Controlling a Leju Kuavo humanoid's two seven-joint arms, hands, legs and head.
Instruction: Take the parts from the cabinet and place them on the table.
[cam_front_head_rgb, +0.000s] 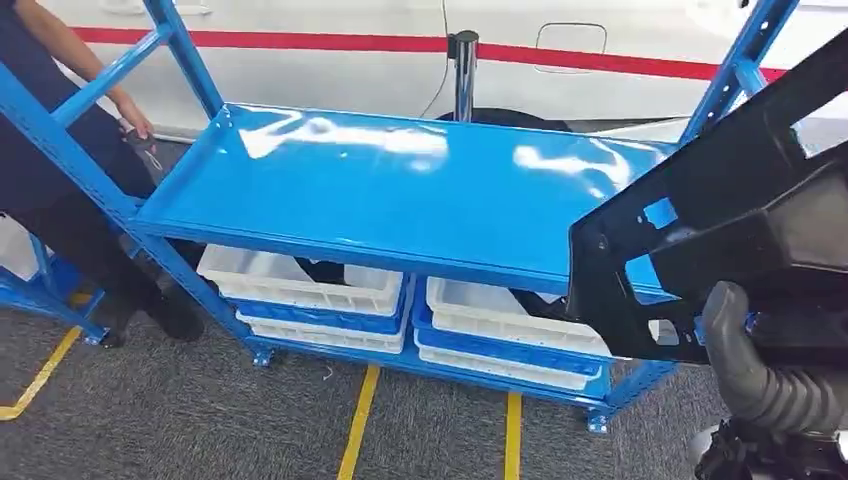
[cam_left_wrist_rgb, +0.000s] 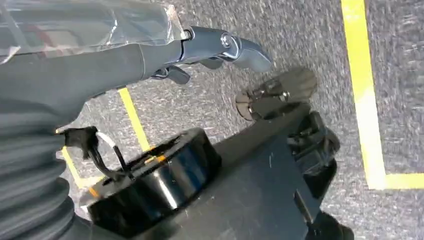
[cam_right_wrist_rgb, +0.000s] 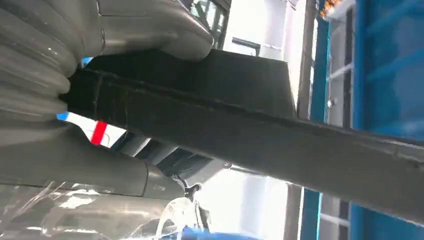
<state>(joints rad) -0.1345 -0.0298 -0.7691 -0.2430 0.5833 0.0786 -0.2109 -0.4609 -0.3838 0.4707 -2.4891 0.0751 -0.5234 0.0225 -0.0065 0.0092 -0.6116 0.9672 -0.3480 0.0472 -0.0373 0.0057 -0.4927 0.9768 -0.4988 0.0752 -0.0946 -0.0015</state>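
Person (cam_front_head_rgb: 50, 150) at far left, cut off by the frame edge, one hand hanging by their side, holding a small dark object. Rack top shelf glossy, reflecting light. White bins (cam_front_head_rgb: 310, 290) on the lower level, partly hidden under the shelf. Behind the rack: a white car body with a red stripe (cam_front_head_rgb: 300, 42).

Left hand (cam_left_wrist_rgb: 220, 50) hangs over grey carpet (cam_left_wrist_rgb: 300, 30) with yellow tape lines (cam_left_wrist_rgb: 362, 95); fingers loosely curled, holding nothing.

Part (cam_front_head_rgb: 720, 220): large black plastic panel, angular, ribbed, raised at right in front of the shelf, its top cut off. Right hand (cam_right_wrist_rgb: 150, 30) grips it, thumb pressed on one face; its other fingers are hidden behind the part.
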